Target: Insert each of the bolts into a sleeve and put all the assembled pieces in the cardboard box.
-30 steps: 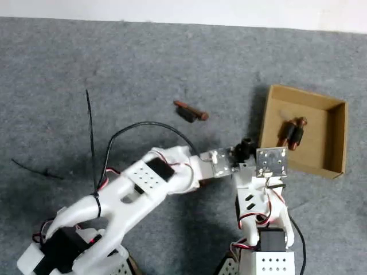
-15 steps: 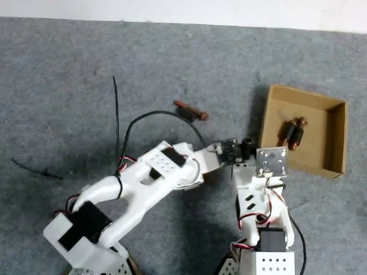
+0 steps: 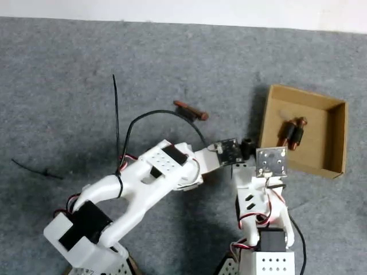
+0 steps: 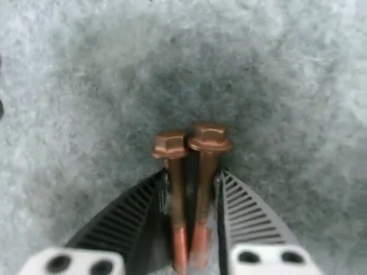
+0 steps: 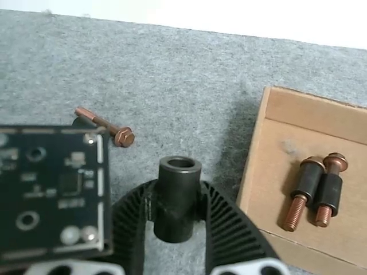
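Note:
My left gripper (image 4: 192, 175) is closing on two copper bolts (image 4: 207, 157), side by side with their hex heads just above the grey carpet. My right gripper (image 5: 179, 189) is shut on a black sleeve (image 5: 179, 197), held upright with its bore open. In the high view the two wrists meet mid-table, with the sleeve (image 3: 248, 143) just left of the cardboard box (image 3: 338, 137). Two assembled pieces (image 3: 292, 133) lie in the box (image 5: 312, 112), also visible as assembled pieces (image 5: 314, 189). A loose bolt (image 3: 192, 111) lies farther back on the carpet, against a second black sleeve (image 3: 184, 116).
The left arm's camera board (image 5: 51, 189) hangs close beside the held sleeve. A black cable (image 3: 155, 123) loops over the left arm. A black cable tie (image 3: 34, 169) lies at the far left. Open carpet spreads behind and left of the loose bolt (image 5: 106, 125).
The left arm swung and rolled its wrist, so its camera board now faces up beside the sleeve; its cable rose. The right arm and the sleeve kept still.

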Robot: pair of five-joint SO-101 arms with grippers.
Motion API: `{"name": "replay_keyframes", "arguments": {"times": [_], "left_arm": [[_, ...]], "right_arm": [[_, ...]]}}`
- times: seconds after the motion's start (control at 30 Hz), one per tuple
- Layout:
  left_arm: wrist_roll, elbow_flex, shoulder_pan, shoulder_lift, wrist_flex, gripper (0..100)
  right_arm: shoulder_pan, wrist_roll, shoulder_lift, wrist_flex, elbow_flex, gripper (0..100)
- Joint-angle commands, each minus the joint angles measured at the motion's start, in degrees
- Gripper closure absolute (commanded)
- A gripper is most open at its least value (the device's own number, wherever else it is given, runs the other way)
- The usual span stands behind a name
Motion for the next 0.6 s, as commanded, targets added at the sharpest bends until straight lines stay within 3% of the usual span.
{"name": "replay_keyframes", "arguments": {"times": [0.0,0.57], "left_arm": [[-0.7,-1.2,0.5,0.0,1.3,97],[-0.4,0.9,0.5,-0.8,1.1,100]], "right_arm": [[0.3,0.4,-1.2,-0.3,6.5,99.2],[0.3,0.4,-1.2,-0.4,6.5,99.2]]}}
